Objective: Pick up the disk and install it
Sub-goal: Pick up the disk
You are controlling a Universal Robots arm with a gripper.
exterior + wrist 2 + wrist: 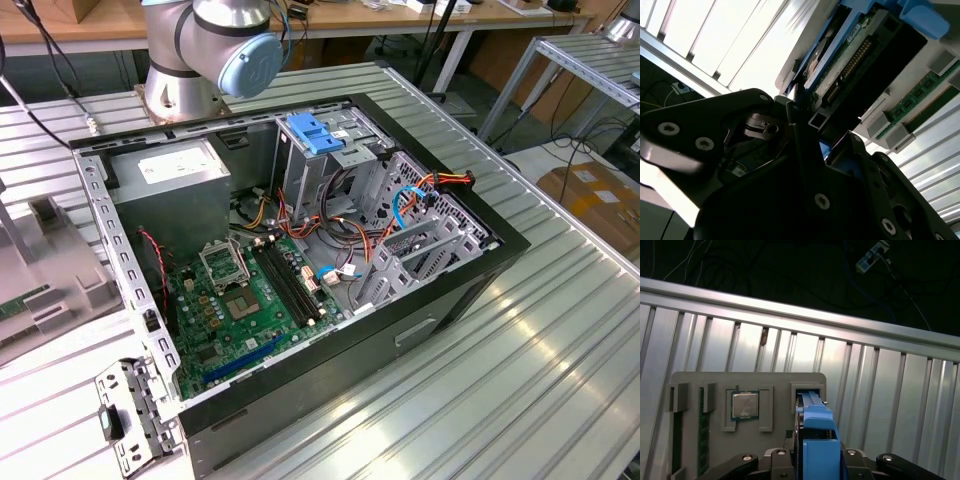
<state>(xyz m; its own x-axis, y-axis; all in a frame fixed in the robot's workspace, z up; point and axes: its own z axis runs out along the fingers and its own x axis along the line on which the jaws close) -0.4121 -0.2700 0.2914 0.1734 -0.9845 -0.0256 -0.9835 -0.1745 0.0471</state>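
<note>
Disk is held on edge betw. gripper fingers, clamped both sides, at grey tray's slot, near CPU.

Blue-railed dark disk, grey holder

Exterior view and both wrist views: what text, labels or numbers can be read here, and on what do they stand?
No text here is legible.
Power supply's white label, exterior view: print too small to read.
Processor in the grey tray, first wrist view: markings too blurred to read.
Disk, second wrist view: circuit-board side, nothing readable.
</note>
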